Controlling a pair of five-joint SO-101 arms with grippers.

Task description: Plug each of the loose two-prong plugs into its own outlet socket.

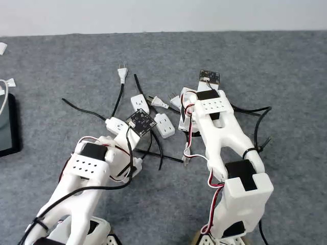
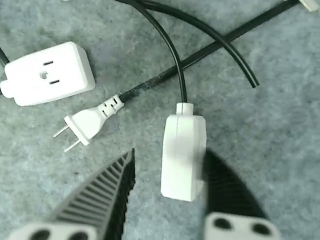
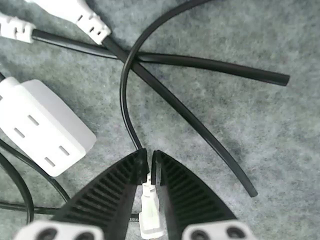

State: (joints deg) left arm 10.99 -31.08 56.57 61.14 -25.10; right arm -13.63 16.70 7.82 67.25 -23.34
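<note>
My left tool is spread wide, one finger on either side of a white socket block that lies on the grey surface with its black cord running away from the wrist. I cannot tell whether the fingers touch the block. Just beside it lies a loose plug, its two prongs bare and pointing away from the block. A second socket sits near those prongs with its slots facing up, apart from the plug.

My right tool is pressed almost together, pinching a white plug by the ribbed end where its thin cord comes out. A wide socket with several pairs of slots rests nearby, not touching the tool. Two cut cord ends cross each other on the surface beyond the fingers.

From the high camera, the plugs and sockets lie bunched between the two arms. One more plug lies farther out with its prongs free.
</note>
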